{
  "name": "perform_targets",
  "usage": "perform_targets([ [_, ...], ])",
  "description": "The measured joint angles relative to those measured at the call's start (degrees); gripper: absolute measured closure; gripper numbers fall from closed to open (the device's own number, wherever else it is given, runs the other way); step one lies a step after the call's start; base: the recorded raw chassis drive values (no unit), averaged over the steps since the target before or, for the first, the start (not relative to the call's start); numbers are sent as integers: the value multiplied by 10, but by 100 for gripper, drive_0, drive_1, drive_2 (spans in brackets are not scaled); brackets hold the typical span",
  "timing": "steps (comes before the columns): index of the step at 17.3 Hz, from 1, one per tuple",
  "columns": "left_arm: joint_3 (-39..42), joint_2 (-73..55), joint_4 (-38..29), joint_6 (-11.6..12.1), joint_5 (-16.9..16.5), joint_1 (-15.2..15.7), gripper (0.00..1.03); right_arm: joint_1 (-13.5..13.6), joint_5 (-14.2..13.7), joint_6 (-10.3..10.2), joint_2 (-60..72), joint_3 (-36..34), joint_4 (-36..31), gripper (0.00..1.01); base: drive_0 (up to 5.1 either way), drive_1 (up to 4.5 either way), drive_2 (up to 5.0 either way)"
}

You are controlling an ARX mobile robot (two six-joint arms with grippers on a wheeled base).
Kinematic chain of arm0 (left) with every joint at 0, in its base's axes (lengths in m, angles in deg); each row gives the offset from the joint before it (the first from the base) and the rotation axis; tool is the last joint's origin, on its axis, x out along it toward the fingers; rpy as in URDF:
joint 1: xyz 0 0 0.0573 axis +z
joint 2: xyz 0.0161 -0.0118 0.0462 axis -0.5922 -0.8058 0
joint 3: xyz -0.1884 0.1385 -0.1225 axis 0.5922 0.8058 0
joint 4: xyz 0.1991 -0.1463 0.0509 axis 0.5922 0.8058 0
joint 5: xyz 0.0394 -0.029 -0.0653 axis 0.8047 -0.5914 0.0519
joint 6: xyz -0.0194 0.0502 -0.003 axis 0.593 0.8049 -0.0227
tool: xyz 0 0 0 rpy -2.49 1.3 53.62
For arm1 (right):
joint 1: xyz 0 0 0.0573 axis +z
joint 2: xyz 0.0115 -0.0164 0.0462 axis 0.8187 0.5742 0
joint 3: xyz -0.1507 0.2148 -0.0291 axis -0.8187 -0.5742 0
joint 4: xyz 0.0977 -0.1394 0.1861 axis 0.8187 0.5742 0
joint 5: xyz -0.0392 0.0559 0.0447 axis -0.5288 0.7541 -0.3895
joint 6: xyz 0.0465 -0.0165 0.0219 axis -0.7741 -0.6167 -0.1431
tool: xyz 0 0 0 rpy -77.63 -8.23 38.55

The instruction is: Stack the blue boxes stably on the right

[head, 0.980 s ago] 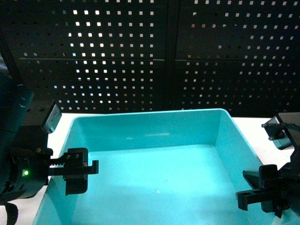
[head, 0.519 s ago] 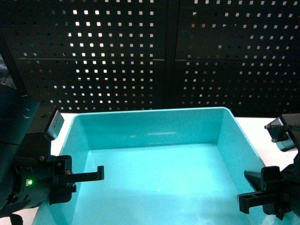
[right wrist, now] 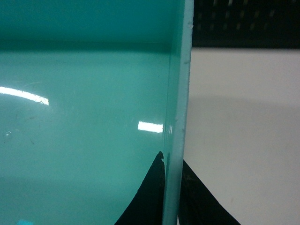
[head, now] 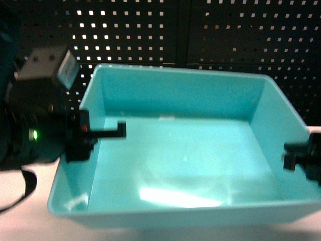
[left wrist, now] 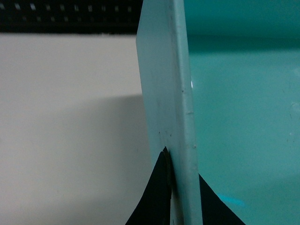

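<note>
Behind the turquoise tub (head: 185, 85), a black pegboard (head: 200, 30).

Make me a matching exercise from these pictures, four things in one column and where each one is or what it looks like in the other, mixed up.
Things:
1. left pincer
2. right pincer
3. tub
4. panel

Descriptions:
A. black with rows of small holes, behind everything
B. clamped on the tub's right wall
C. turquoise, nothing inside it
D. clamped on the tub's left wall

Pairs: 1-D, 2-B, 3-C, 4-A
</note>
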Motion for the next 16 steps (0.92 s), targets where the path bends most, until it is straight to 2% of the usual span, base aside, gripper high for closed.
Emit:
perform_targets([
  [4, -55, 56, 19, 10, -17, 11, 101, -5, 0, 16, -70, 60, 24, 94, 0, 0, 0],
  [10, -123, 129, 36, 34, -37, 3, 101, -21, 1, 18, -178, 112, 58, 94, 0, 0, 0],
  [13, -125, 156, 10, 58, -22, -6, 101, -26, 7, 18, -209, 119, 49, 94, 0, 0, 0],
  [14, -117, 156, -19, 74, -11, -11, 101, -26, 5, 24, -208, 119, 35, 94, 0, 0, 0],
  [16, -114, 156, -26, 83, -7, -13, 101, -29, 1, 29, -208, 118, 31, 94, 0, 0, 0],
])
